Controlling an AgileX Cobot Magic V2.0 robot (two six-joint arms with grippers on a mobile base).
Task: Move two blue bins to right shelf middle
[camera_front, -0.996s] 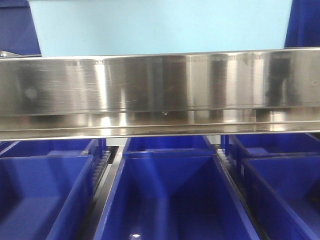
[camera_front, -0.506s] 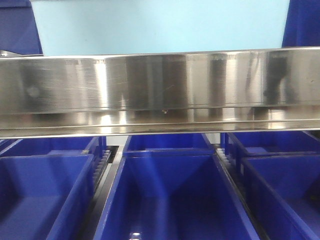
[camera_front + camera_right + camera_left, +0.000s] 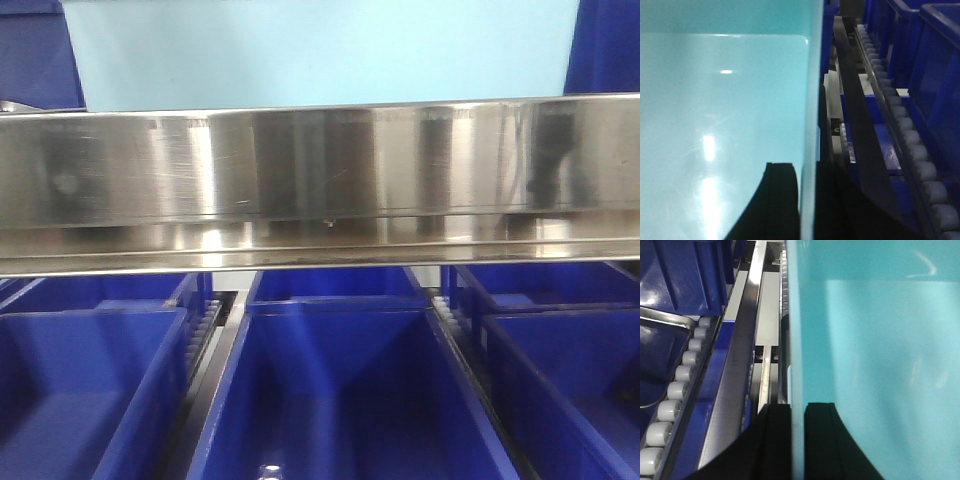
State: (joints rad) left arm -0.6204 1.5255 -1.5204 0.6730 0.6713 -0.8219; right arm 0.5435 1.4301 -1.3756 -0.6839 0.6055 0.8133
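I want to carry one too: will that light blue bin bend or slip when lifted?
Probably stiff: the light blue bin has straight walls in the left tool and right tool. Maybe slippery: it shines. Seems empty, so likely light.

The pale bin (image 3: 320, 50) — base hidden behind the steel rail (image 3: 320, 180), top cropped.

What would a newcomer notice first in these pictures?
A pale cyan bin fills the top of the front view, above a shiny steel shelf beam, with dark blue bins below. In the wrist views, the left gripper and the right gripper each clamp one of its walls.
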